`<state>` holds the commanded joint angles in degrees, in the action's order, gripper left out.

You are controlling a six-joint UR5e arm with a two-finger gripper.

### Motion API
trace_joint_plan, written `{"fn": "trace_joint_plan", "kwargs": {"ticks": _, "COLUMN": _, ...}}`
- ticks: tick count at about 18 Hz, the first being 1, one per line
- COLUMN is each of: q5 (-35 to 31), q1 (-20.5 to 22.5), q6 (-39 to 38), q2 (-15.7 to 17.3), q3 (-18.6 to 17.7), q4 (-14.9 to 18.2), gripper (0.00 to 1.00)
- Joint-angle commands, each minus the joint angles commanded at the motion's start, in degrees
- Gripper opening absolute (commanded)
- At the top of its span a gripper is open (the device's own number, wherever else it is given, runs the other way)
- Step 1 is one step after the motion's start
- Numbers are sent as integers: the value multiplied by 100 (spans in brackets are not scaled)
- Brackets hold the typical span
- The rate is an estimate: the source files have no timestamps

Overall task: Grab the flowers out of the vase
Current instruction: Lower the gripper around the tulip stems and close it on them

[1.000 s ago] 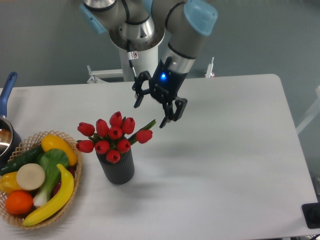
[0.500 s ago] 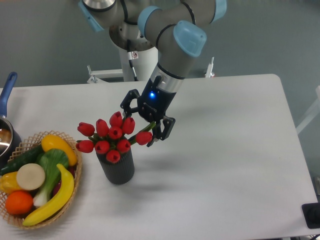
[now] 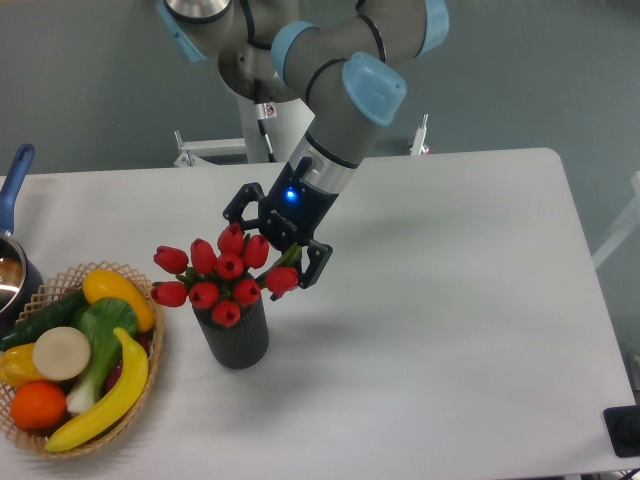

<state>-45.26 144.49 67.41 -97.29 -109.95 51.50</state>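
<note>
Tulips getting crowded by the gripper

The flowers (image 3: 222, 275) are sitting in the vase (image 3: 236, 335), which stands on the white counter (image 3: 450, 330) toward its left side, just right of the wicker basket (image 3: 150, 372) full of fruit and veg at the left edge. The gripper (image 3: 270, 245) is tilted down from the upper right, and its fingers (image 3: 314, 265) are spread apart around the right side of the bunch: one sits by the top buds, the other by the rightmost bud and the leaf. Can't tell if they're actually touching anything. A pot with a blue handle (image 3: 14, 180) peeks in at the far left edge.
</note>
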Motion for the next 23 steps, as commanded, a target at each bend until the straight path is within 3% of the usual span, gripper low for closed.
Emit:
{"fn": "trace_joint_plan", "kwargs": {"ticks": 6, "q5": 61, "q1": -62, "q6": 18, "q2": -61, "q3": 0, "q4": -44, "gripper": 100}}
{"fn": "trace_joint_plan", "kwargs": {"ticks": 10, "q5": 246, "q1": -79, "q6": 18, "q2": -316, "q3": 53, "q4": -325, "gripper": 100}}
{"fn": "trace_joint_plan", "kwargs": {"ticks": 17, "q5": 492, "q1": -62, "q6": 18, "q2": -325, "q3": 17, "q4": -351, "gripper": 99}}
{"fn": "trace_joint_plan", "kwargs": {"ticks": 23, "q5": 571, "q1": -53, "q6": 114, "q2": -325, "q3": 26, "q4": -360, "gripper": 67}}
